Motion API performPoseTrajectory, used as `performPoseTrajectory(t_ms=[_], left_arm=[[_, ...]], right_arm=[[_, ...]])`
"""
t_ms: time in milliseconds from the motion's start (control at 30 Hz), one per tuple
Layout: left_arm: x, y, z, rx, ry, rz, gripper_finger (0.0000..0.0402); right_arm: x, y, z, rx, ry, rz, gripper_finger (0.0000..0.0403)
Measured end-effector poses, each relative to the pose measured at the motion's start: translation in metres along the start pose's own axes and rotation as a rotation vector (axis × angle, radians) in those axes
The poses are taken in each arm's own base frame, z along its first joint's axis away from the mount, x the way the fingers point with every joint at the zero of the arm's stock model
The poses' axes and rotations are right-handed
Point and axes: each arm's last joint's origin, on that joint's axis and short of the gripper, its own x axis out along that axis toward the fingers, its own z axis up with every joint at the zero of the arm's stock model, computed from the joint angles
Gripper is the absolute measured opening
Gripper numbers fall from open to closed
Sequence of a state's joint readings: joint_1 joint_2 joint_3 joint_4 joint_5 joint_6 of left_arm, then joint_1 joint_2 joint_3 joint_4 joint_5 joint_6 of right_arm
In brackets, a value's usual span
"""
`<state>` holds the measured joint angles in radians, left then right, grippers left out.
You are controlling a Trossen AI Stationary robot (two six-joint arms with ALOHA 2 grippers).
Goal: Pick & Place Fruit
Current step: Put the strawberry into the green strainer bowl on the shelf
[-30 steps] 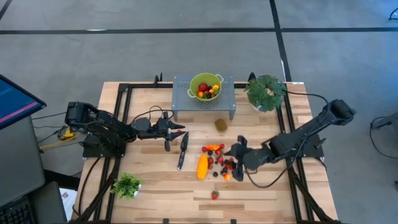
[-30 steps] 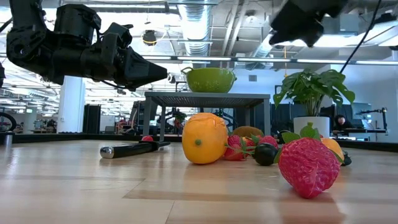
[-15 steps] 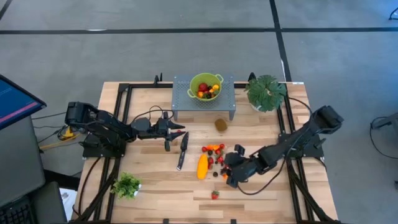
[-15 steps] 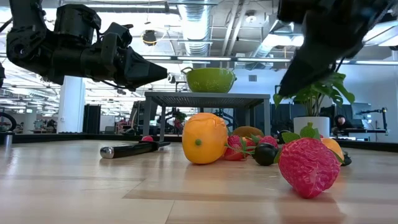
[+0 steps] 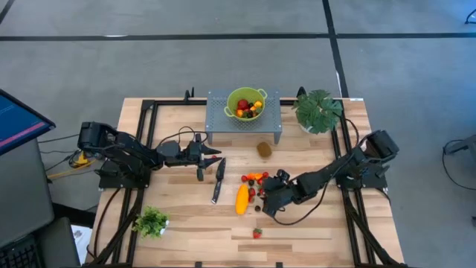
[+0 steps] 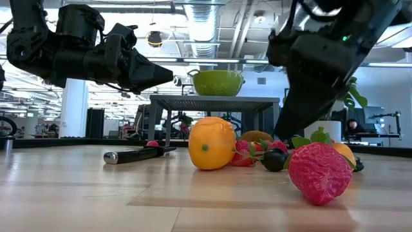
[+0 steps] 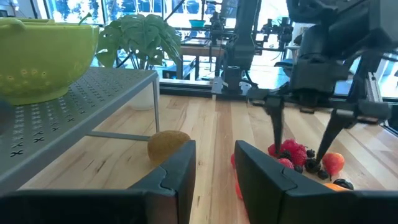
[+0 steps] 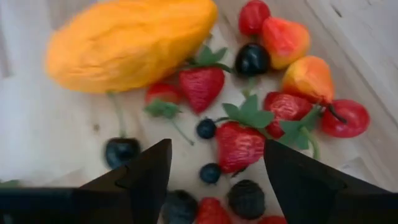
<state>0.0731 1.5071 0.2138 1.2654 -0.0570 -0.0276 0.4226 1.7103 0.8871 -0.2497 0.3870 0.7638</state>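
Note:
A pile of small toy fruit lies on the table: strawberries, red, orange and dark balls. The long yellow-orange fruit lies at its left side. A brown kiwi sits farther back and a lone strawberry nearer. My right gripper is open, low over the pile; its fingers stand on either side of a strawberry without plainly touching it. My left gripper hovers above the table beside the knife, open by a narrow gap, holding nothing.
A green bowl holding several fruit stands on a grey perforated stand at the far side. A black-handled knife lies left of the pile. One leafy plant stands far right, another near left. Bare wood lies along the near edge.
My right gripper has moved down, to low over the right part of the fruit pile, staying open. The fruit has kept its place. My left arm has kept still.

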Motion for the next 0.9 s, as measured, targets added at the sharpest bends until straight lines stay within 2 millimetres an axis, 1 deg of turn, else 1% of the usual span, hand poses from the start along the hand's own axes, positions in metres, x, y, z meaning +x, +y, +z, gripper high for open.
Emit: performPoseTrajectory(t_ms=[367,567,700,900], left_arm=[[0.000,0.000,0.000,0.000,0.000,0.003,0.0106],[0.000,0.000,0.000,0.000,0.000,0.003,0.0106],[0.000,0.000,0.000,0.000,0.000,0.003,0.0106],[0.000,0.000,0.000,0.000,0.000,0.002,0.0106]], right_arm=[[0.028,-0.011,-0.003,0.015,0.044,-0.072,0.0249],[0.031,-0.012,-0.002,0.018,0.044,-0.080,0.0244],[0.031,-0.012,-0.002,0.018,0.044,-0.079,0.0214],[0.031,-0.012,-0.002,0.019,0.044,-0.077,0.0140]])
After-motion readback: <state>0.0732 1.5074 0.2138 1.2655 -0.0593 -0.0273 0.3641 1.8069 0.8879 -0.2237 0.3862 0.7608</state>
